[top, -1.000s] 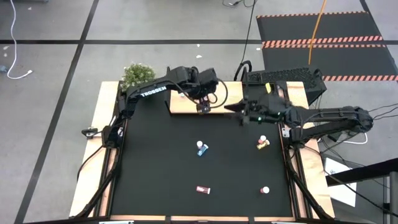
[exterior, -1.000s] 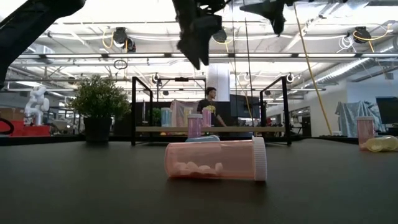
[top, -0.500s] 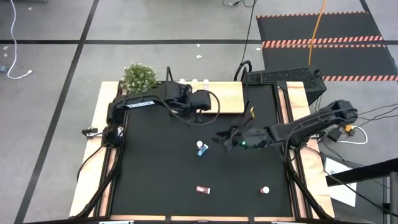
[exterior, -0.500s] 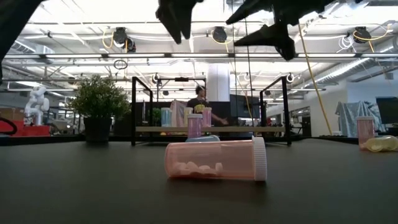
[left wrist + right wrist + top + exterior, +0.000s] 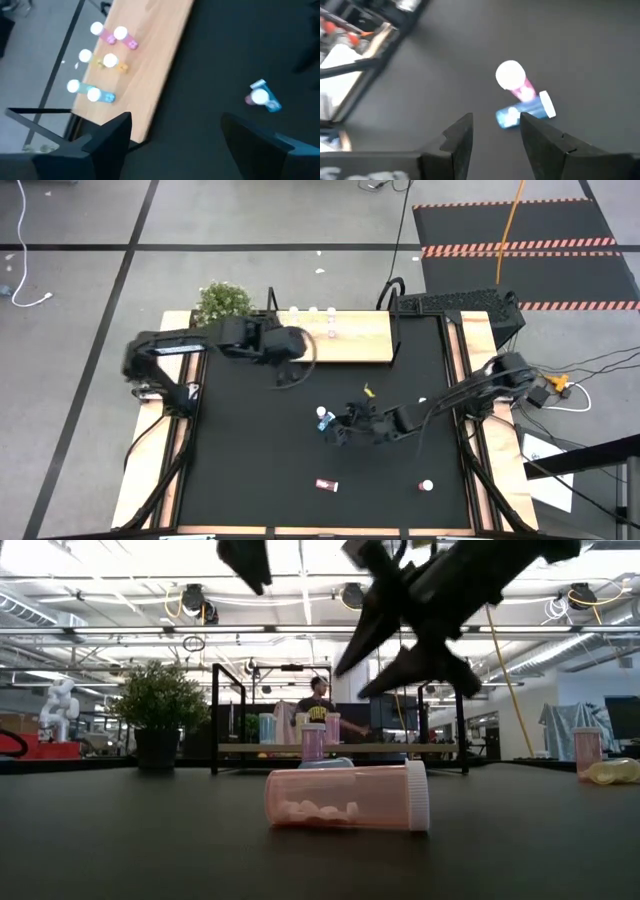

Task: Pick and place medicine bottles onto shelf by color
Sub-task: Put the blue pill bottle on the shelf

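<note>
A blue bottle (image 5: 525, 111) lies on the black table against an upright pink bottle (image 5: 511, 75); the pair shows in the high view (image 5: 322, 417). My right gripper (image 5: 495, 132) is open and hovers beside them (image 5: 335, 430), touching nothing. My left gripper (image 5: 175, 145) is open and empty, above the table near the shelf's left end (image 5: 303, 348). The wooden shelf (image 5: 360, 342) stands at the far edge. On it stand pink (image 5: 112, 35), yellow (image 5: 102, 61) and blue (image 5: 90, 93) bottles, two of each.
A maroon-pink bottle (image 5: 345, 798) lies on its side near the front edge (image 5: 327, 485). Another pink bottle (image 5: 587, 750) stands at the near right (image 5: 427, 485), and one more farther back on the right, with a yellow one (image 5: 612, 772) lying by it. A green plant (image 5: 222, 300) stands at the far left corner.
My left gripper has drawn back from over the shelf toward the table's left. My right gripper has swung from the far right toward the middle of the table and come down beside the blue and pink bottles.
</note>
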